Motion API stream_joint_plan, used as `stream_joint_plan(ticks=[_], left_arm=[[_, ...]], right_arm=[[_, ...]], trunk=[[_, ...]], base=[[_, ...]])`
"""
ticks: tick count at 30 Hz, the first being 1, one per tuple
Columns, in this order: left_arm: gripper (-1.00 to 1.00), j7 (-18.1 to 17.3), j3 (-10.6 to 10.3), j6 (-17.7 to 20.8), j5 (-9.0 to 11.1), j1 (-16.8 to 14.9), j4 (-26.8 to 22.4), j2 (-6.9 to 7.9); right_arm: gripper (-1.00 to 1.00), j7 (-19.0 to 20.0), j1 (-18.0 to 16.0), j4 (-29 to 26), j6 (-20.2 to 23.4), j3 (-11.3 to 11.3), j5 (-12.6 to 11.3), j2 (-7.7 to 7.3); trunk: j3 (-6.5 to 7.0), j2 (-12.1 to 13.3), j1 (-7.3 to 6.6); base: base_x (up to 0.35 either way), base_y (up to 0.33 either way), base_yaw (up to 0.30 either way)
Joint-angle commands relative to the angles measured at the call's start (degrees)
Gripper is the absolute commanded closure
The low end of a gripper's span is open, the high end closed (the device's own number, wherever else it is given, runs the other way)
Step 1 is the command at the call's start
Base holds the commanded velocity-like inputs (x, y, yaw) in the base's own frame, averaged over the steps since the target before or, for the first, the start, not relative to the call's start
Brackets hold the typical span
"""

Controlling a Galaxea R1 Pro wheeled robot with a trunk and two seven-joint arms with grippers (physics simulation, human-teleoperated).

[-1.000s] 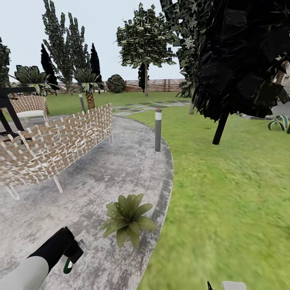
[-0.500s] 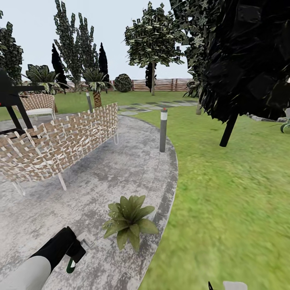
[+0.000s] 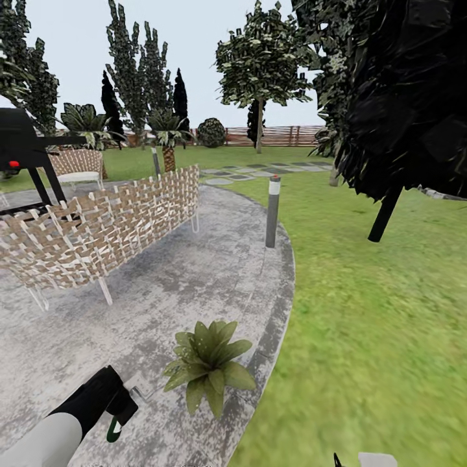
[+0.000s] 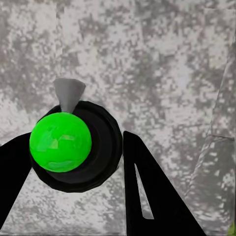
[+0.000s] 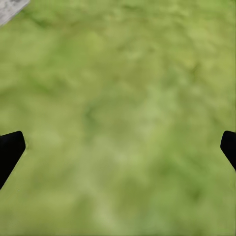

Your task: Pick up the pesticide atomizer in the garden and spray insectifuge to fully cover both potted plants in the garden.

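Flat, even daylight under a pale overcast sky [image 3: 194, 39]; no clear light direction, no cast shadows on the stone patio [image 3: 194, 279]. Render is soft: lawn [image 3: 376, 311] texture smears into blur ahead of the right tool [image 5: 118, 147], whose wrist view is a green haze with no detail. Big tree [image 3: 402, 97] reads near-black, detail crushed. Patio beyond the left tool [image 4: 73, 167] looks blocky and pixelated. No glare. Straight lines bend slightly toward the head view's edges.
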Motion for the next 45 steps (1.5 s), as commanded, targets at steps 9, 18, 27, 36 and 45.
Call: stream_joint_plan(ticks=[9,18,27,36,45], left_arm=[[1.00,-7.97,-2.14,1.33,-2.87,-0.80,-0.51,0.51],[1.00,-10.74,-2.29,7.41,-12.26,-0.78,-0.96,-1.29],[1.00,-10.80,-2.27,7.51,-12.28,-0.81,-1.01,-1.30],[1.00,-10.77,-2.27,7.53,-12.24,-0.91,-1.02,-1.38],[1.00,-10.84,-2.27,7.74,-12.30,-1.29,-1.56,-1.35]], right_arm=[[-1.00,-0.21,-0.04,0.14,-0.18,-0.25,0.61,-0.01],[-1.00,-0.20,-0.04,0.16,-0.18,-0.26,0.61,-0.01],[-1.00,-0.20,-0.04,0.16,-0.18,-0.24,0.61,0.02],[-1.00,-0.20,-0.04,0.16,-0.18,-0.24,0.62,0.08],[-1.00,-0.20,-0.04,0.16,-0.18,-0.24,0.61,0.08]], trunk=[[-0.05,-0.02,-0.01],[-0.05,-0.02,-0.01],[-0.05,-0.02,-0.01],[-0.05,-0.02,-0.01],[-0.05,-0.02,-0.01]], base=[[0.000,0.000,0.057],[0.005,0.000,0.000],[0.147,-0.188,0.010],[0.128,-0.249,0.213],[-0.131,-0.193,0.031]])
